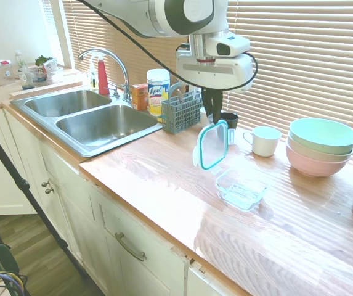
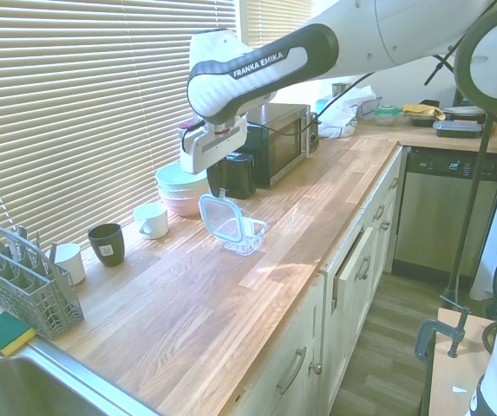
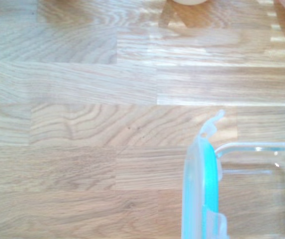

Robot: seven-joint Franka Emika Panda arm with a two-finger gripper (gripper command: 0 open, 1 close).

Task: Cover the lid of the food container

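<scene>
Sunlight filters through closed horizontal blinds (image 1: 299, 55) onto a long butcher-block surface (image 1: 164, 179) in a home kitchen, where cream cabinets (image 1: 127, 246) sit beneath a stainless double sink (image 1: 90, 117) and wood-plank flooring (image 2: 387, 347) runs past a dishwasher (image 2: 439, 217).

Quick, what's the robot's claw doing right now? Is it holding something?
Gripper: shut on the lid, holding it on edge in the air just above the food container.

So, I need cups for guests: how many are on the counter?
3. A white mug by the stacked bowls, a dark cup next along, a white cup by the cutlery caddy. Others may be hidden.
</scene>
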